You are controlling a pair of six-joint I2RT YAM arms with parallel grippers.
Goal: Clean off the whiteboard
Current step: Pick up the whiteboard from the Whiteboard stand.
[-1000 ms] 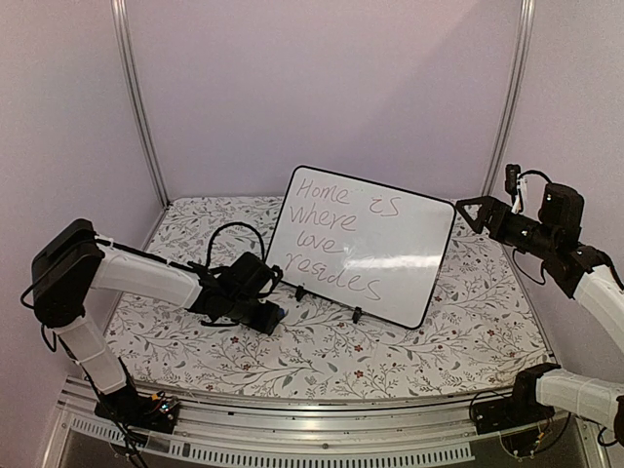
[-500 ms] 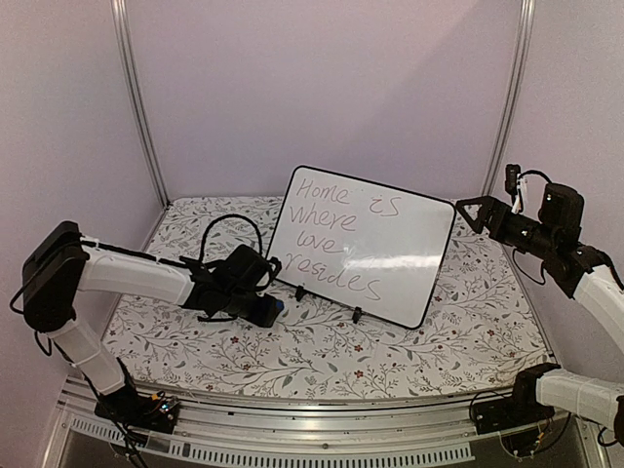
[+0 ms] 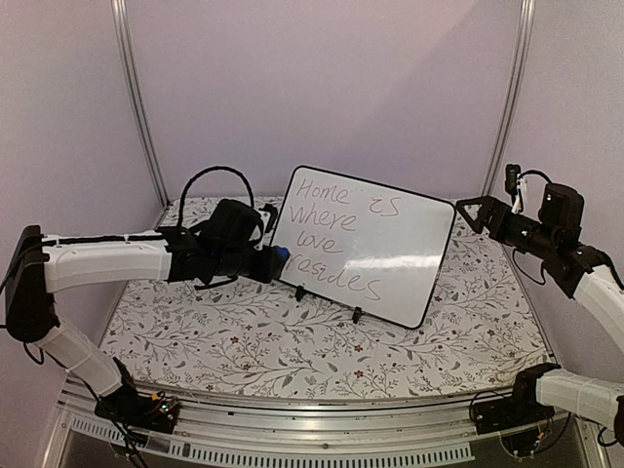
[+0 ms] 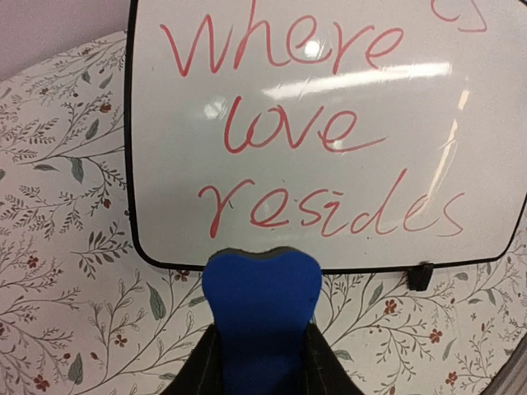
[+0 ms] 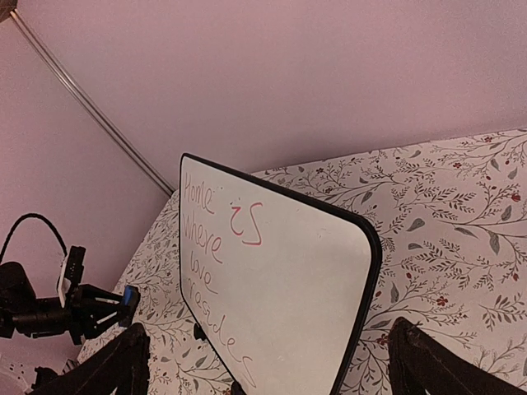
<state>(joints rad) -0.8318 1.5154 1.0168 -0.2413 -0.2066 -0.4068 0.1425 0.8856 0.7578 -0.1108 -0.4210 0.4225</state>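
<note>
a: what is the left pincer doing?
b: it's clamped on the blue eraser, a finger on each side, with the eraser's end poking out forward.
a: and where's the whiteboard from there?
b: straight ahead of the eraser. it stands on small feet in the middle of the floral desk, leaning back, long axis running left to right. the eraser's tip is just beside the lower left edge, near "resides". i can't tell whether it's touching.
a: and the right pincer?
b: its jaws are spread wide and hold nothing. it hovers near the board's upper right corner, apart from it.
a: so which arm wipes?
b: the left, i'd say. it has the eraser and is nearer the writing, which fills the board's left half. the risk is pushing the propped board backward.
</note>
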